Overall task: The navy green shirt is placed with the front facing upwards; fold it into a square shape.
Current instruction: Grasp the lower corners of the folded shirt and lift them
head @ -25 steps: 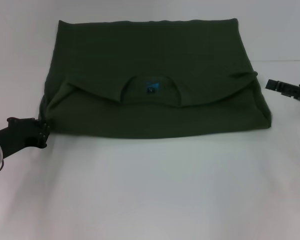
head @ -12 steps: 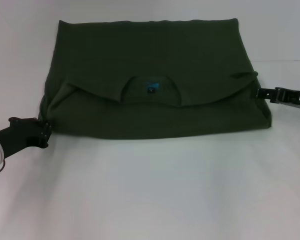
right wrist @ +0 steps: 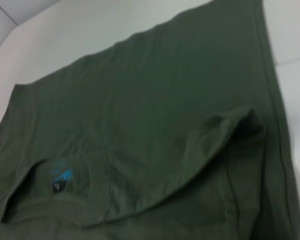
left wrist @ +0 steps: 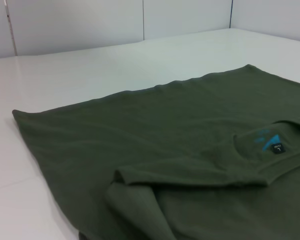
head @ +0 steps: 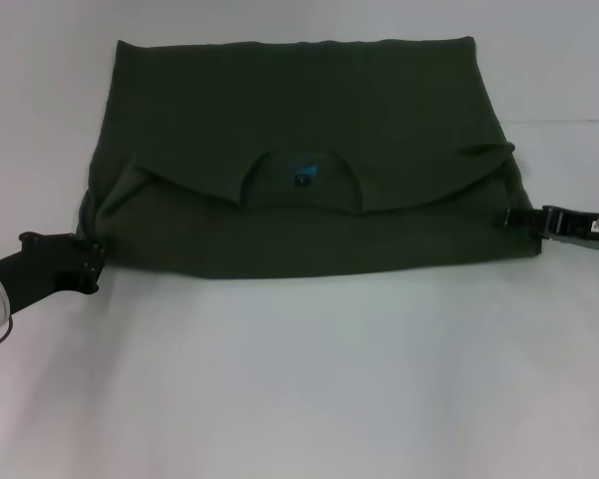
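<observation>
From my seat, the left gripper [head: 88,261] sits low at the shirt's near-left corner, its tip right against the cloth edge. I can't make out whether its fingers are spread or closed, or whether any fabric is between them. The arm behind it runs off toward my lower left over the white table [head: 299,379].

Just right of that gripper lies the shirt [head: 299,130], spread flat and wide across the far half of the table. Its near part is doubled over the rest, with the collar opening on top in the middle and the blue label [head: 301,172] showing inside it. Beyond the fold, the plain dark back panel stretches away to a straight far edge. In the left wrist view the shirt [left wrist: 155,145] fills the lower frame, with the folded shoulder closest and the label [left wrist: 270,142] farther along. In the right wrist view the shirt [right wrist: 140,125] fills nearly everything, the label [right wrist: 60,179] lies well off from that wrist, and a small puckered fold sits closer.

The right gripper [head: 514,217] is at the shirt's right edge, its tip touching the fold. I can't tell how its fingers stand either.
</observation>
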